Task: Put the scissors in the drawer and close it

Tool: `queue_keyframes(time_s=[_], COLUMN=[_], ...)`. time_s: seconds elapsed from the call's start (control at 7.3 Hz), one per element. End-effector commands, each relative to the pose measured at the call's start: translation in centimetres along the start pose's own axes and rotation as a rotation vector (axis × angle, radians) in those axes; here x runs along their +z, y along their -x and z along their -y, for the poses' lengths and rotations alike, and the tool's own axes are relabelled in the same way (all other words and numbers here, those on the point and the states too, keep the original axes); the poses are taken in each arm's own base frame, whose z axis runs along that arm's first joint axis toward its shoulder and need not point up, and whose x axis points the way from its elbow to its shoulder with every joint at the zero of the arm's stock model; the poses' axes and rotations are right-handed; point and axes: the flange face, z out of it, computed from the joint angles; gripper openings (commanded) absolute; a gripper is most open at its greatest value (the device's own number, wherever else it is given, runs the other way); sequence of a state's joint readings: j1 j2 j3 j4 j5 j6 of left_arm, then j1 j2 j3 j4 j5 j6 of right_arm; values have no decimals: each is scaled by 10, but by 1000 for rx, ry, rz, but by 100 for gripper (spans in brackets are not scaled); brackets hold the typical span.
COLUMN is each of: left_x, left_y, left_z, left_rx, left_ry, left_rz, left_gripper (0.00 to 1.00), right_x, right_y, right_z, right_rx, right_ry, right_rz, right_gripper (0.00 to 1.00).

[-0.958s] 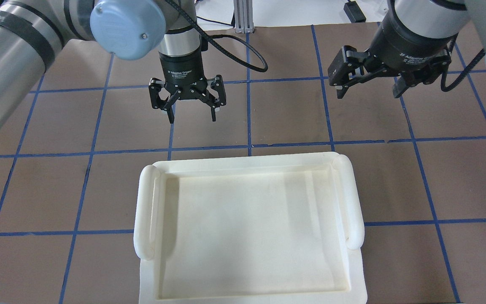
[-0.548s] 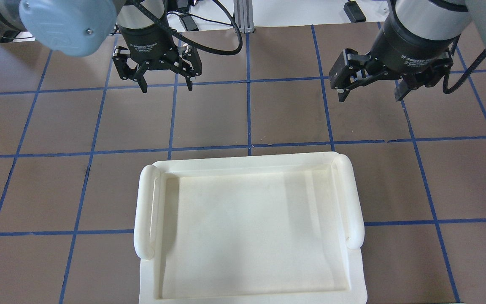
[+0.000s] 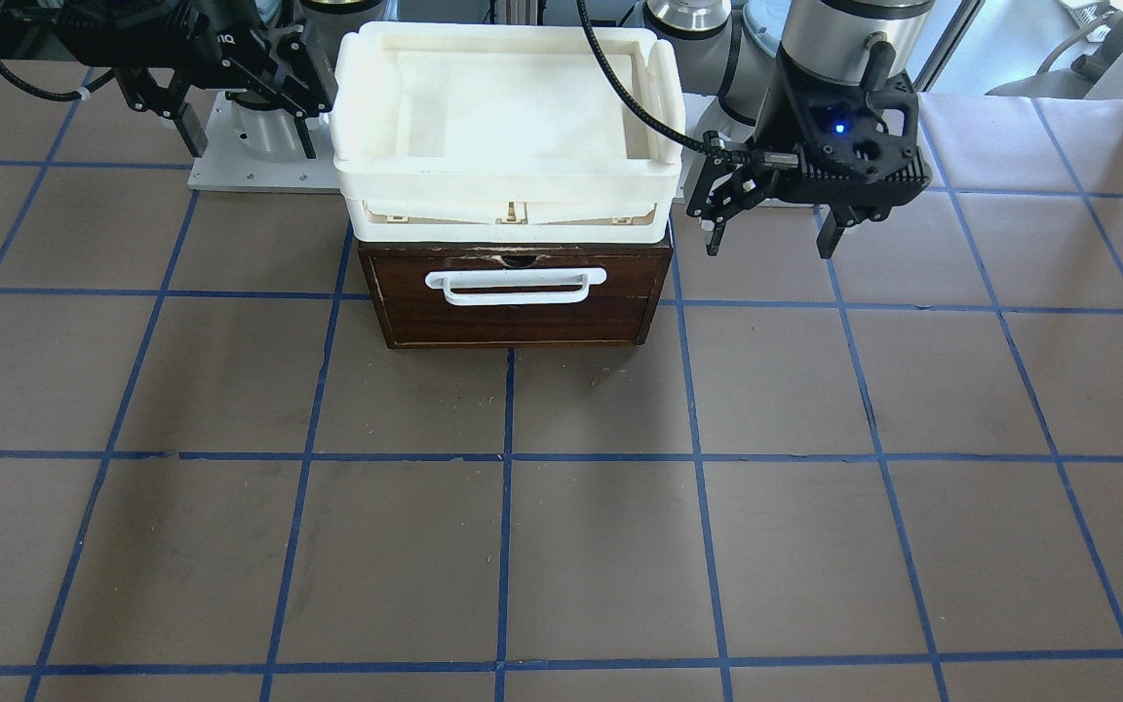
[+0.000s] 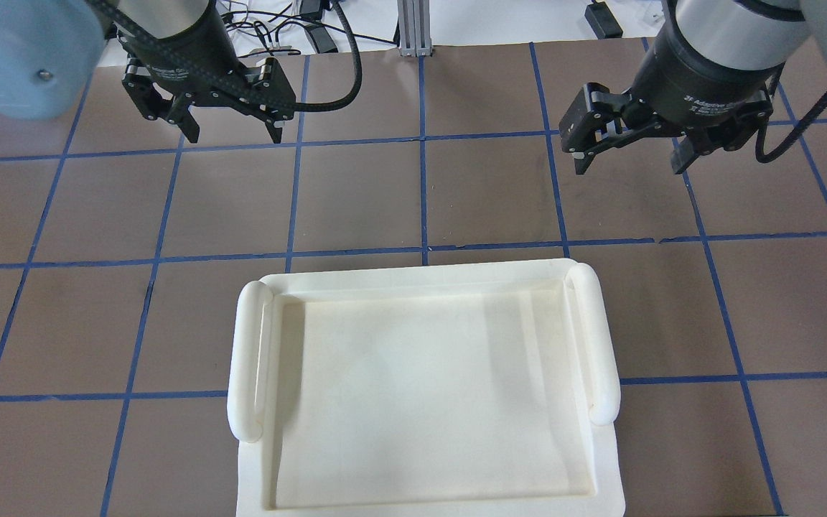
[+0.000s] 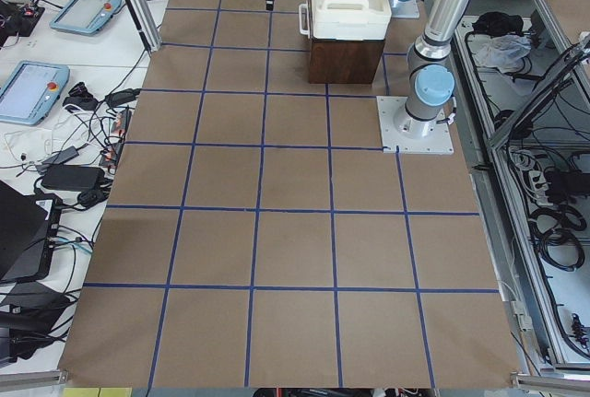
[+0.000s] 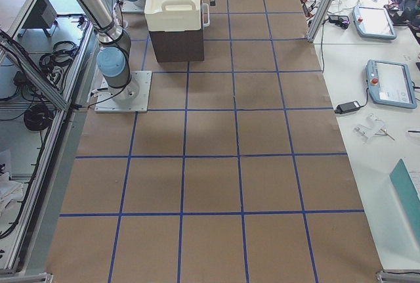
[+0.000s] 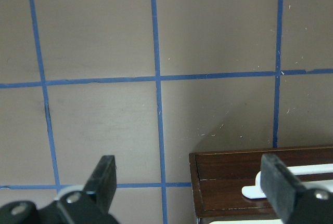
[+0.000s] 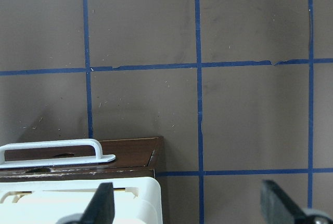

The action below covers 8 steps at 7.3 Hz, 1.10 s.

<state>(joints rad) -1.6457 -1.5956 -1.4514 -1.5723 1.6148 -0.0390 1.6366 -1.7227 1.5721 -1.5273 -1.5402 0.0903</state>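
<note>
Left tool (image 4: 232,135) and right tool (image 4: 629,166): jaws apart, empty. Drawer (image 3: 513,317) shut, between the two tools; scissors unseen (presumably inside). Drawer likely stiff, easy-sliding wood; if reopening, take handle (image 3: 518,285) mid-bar.

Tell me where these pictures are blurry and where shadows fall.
Overhead exterior: the left arm's blue cap is blurred close to the lens, and soft shadow bands cross the white tray. Left wrist: the fingers look soft, while the drawer front is sharp.
</note>
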Motion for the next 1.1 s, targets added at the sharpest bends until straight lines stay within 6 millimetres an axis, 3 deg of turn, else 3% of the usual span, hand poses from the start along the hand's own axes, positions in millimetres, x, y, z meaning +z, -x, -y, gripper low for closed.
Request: queue_keyframes(time_s=[0.0,0.55,0.96], left_x=[-2,4,18], left_y=[6,8,17], left_z=[-18,-17,-2], left_rx=[18,60,33], left_ry=[0,8,33], left_rz=[-6,-9,-9], left_gripper=[100,100,100], right_x=[-1,3,-2], right_y=[-1,-2,2], right_z=[-1,-2,-4], right_rx=[0,-11,0], right_ry=[-1,24,13], right_rz=[-8,-16,25], right_gripper=[100,100,100])
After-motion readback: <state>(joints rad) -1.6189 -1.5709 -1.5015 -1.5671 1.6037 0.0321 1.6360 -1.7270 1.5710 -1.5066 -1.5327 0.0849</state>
